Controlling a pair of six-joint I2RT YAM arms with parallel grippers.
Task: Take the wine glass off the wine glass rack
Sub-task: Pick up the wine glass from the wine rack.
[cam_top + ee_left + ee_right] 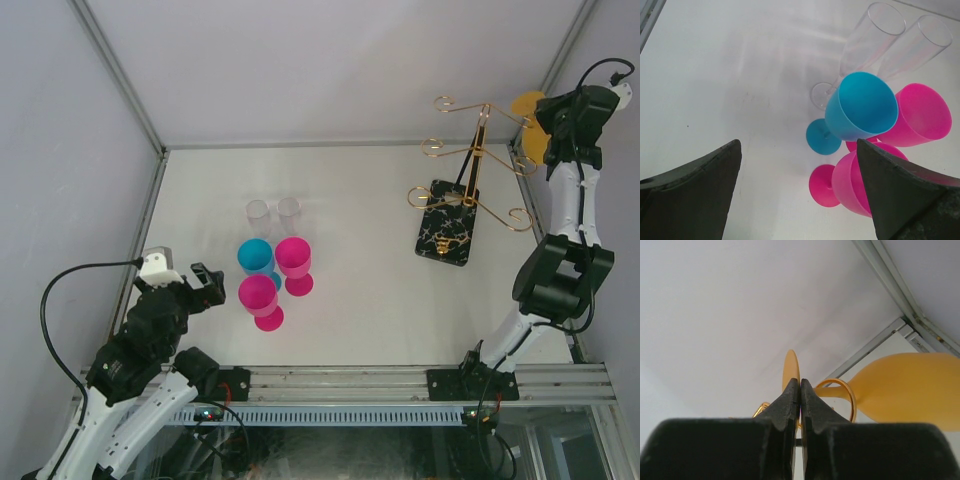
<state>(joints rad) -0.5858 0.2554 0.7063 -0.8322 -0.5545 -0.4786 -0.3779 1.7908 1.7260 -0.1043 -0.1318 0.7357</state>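
Note:
The wine glass rack [478, 150] is a thin gold wire stand on a black marbled base [447, 222] at the back right. A yellow wine glass [536, 147] hangs at its far right arm. In the right wrist view its bowl [910, 390] lies to the right, and its stem passes through a gold loop [852, 400]. My right gripper [800, 381] is shut on the edge of the glass's round foot [790, 365]; it is high by the right wall in the top view [548, 122]. My left gripper [205, 288] is open and empty, low at the left.
A blue goblet [256, 257], two pink goblets [293, 258] [259, 296] and two clear flutes [258, 212] stand left of centre, just ahead of my left gripper [797, 142]. Metal frame posts run along the back and right edges.

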